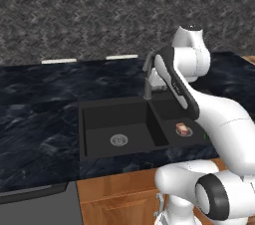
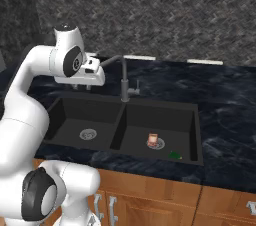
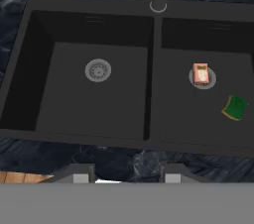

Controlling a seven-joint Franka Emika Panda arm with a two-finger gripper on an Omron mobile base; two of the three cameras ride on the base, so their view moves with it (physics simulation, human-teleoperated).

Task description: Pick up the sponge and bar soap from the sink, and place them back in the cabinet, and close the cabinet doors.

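- Sink is sitting recessed in the dark marbled bench, black, with two basins side by side and a dark grey faucet rising behind the divider.
- Bar soap is lying in the right basin, resting right on top of the round metal drain there; pinkish-red with pale edges.
- Sponge is lying in the same basin, near the soap but apart from it, toward the basin's front right corner, green face up with the yellow layer showing at one edge.
- Left basin is holding nothing but its own drain.
- Gripper is hanging above the sink's front edge, over the left basin side, well apart from both soap and sponge; its fingers are drawn in as close as they go and are holding nothing.
- Brown wooden lower units are showing below the bench front.
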